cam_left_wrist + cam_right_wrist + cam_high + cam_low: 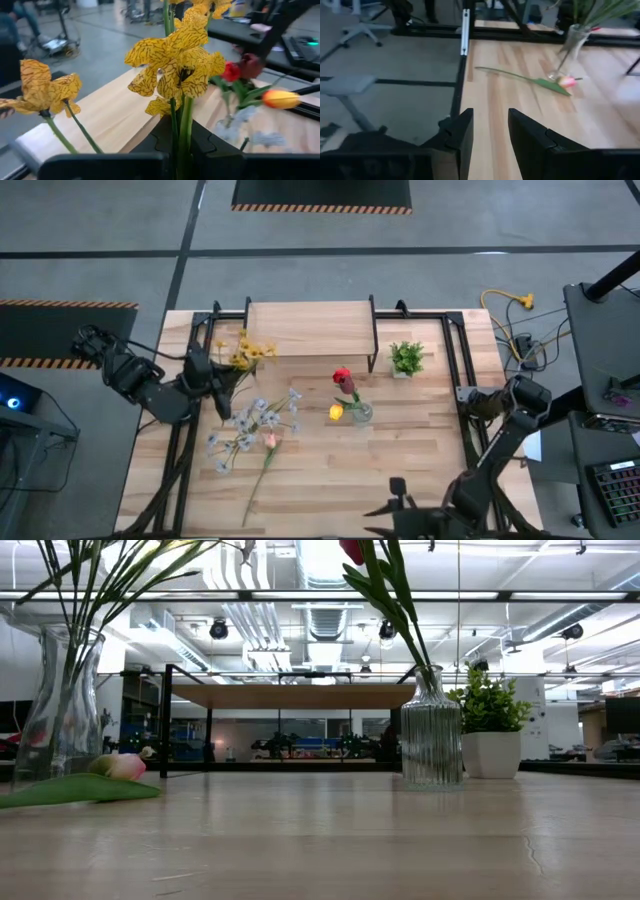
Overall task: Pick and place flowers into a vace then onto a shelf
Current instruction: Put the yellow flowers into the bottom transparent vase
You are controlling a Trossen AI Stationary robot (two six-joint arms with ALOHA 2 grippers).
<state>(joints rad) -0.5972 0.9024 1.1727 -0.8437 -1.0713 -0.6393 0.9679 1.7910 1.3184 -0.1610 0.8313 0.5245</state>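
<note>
Gripping a spray of yellow blossoms (250, 352) by its green stems, the left gripper (222, 385) sits at the left of the table, its fingers closed on the bundle low down, as the left wrist view shows, with the heads (177, 60) standing up and away from the fingers toward the shelf (310, 330). These stems look thin, light and whippy, and the petals easily crushed, so the hold belongs on the bare stalk well below the blossoms, firm enough to stop slipping but no tighter.

Just right of that gripper stands a clear vase (62, 705) already holding pale white sprays (255, 420). A pink tulip (269, 441) lies flat on the table beside it, its long axis running from the head near the vase down toward the near edge, stem end pointing at the front of the table; it is best taken mid-stem.

Further right, a ribbed glass vase (432, 730) holds a red flower (343, 379) upright, an orange head (336, 412) low beside it. The potted plant (406, 359) stands beyond.

At the near right, the right gripper (487, 135) waits with fingers slightly parted, holding nothing
</note>
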